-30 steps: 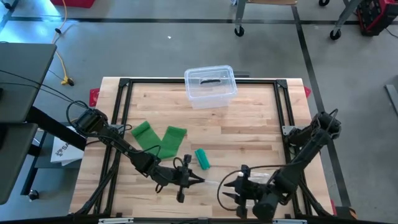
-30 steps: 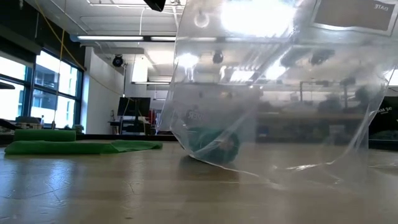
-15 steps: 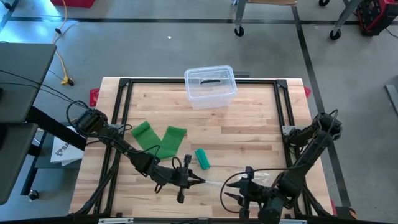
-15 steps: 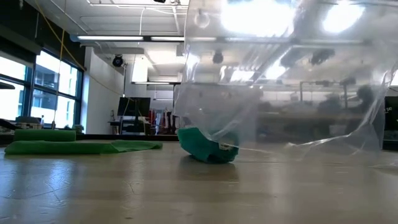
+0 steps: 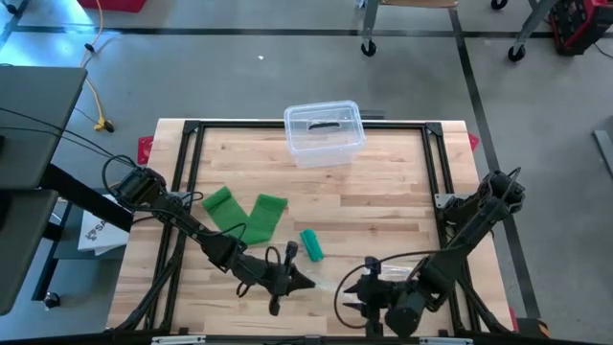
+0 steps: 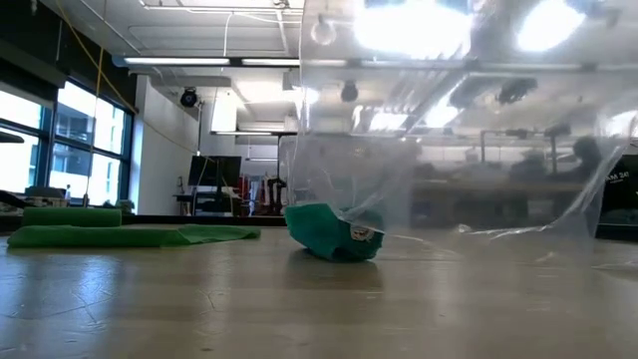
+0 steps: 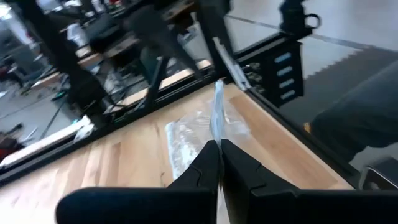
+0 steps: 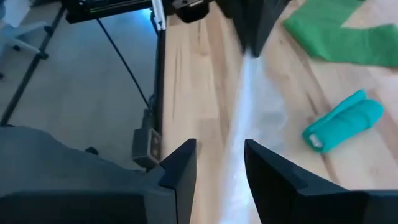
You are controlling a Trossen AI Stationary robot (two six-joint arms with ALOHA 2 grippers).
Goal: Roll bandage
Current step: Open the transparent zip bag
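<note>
A clear plastic bag [image 6: 449,150] hangs near the table's front edge between my two grippers. My left gripper [image 7: 219,149] is shut on it. My right gripper [image 8: 221,146] faces it from the right, open, and the bag's strip [image 8: 249,106] runs between its fingers; I cannot tell whether they touch it. A teal bandage roll [image 5: 311,243] lies on its side on the wood just beyond the bag. Green bandage strips [image 5: 244,213] lie flat farther left. My left gripper pinches an edge of the clear bag [image 7: 217,115] between its two fingertips. The fingers come nearly level from the table's left. The film stands edge-on past the fingertips and hangs slack below them [image 7: 186,137], stretching toward my right gripper.
A clear lidded container [image 5: 324,132] stands at the table's far edge, in the middle. A black frame [image 5: 192,129] borders the tabletop. Bare wood lies between the container and the grippers and over the right half.
My left gripper has rolled about its own axis while staying in place, shut on the bag. The bag's lower part, which hung in front of the teal roll near the table, has risen and swung clear of it. The roll has not moved.
</note>
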